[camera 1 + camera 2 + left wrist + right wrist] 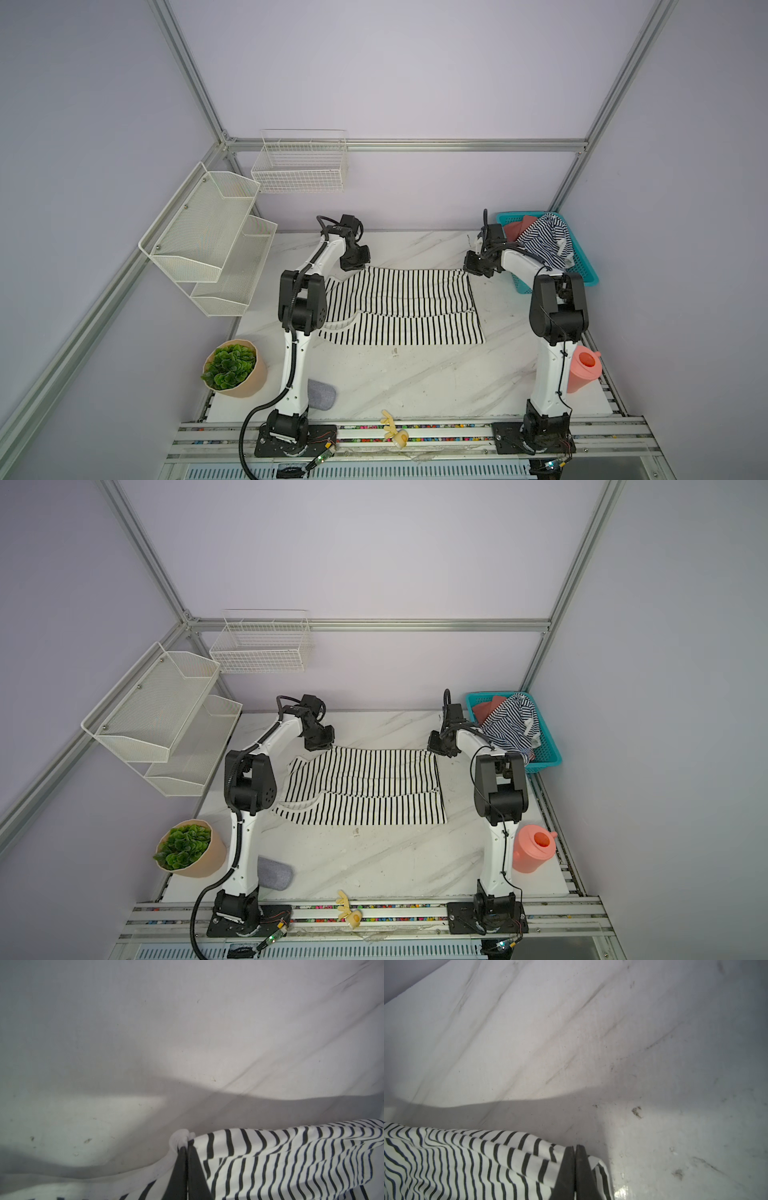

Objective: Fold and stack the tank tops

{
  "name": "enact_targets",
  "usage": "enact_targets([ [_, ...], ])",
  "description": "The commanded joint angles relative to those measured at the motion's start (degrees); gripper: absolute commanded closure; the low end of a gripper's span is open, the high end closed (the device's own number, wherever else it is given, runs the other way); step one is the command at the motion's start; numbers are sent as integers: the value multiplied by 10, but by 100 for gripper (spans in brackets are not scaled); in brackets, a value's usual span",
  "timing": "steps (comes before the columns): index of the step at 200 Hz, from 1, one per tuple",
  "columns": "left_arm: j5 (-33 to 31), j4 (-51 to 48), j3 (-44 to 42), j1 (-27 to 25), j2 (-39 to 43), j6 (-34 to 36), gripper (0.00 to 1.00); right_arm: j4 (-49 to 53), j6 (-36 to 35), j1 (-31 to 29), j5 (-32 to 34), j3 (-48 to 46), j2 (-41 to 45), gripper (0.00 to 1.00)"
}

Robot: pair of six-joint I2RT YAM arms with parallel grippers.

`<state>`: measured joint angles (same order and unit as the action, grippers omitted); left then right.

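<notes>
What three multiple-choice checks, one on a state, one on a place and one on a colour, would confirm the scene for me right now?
1. The left gripper has its fingers:
A. wide open
B. shut on an edge of the white tank top
C. shut on nothing

2. The navy-striped tank top lies:
A. folded on the white tank top
B. in the teal basket
C. hanging from the left gripper

3. The jug by the right arm's base is:
A. green
B. blue
C. pink

Answers: B, the left wrist view shows the fingers pinching striped cloth; B, both top views show it heaped in the basket; C, its body is salmon pink.
</notes>
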<state>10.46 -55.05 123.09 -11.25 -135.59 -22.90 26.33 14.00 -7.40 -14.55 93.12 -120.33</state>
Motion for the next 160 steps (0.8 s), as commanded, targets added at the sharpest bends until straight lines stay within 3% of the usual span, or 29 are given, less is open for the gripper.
enact_targets([
  [1,6,8,-45,2,70,11,100,2,-13,3,1,-30,45,100],
  [85,0,57,-249,-6,177,1,100,-25,-8,2,-2,-181,135,100],
  [160,-12,88,-388,-18,267,-22,81,-29,-2,2,17,-280,200,100],
])
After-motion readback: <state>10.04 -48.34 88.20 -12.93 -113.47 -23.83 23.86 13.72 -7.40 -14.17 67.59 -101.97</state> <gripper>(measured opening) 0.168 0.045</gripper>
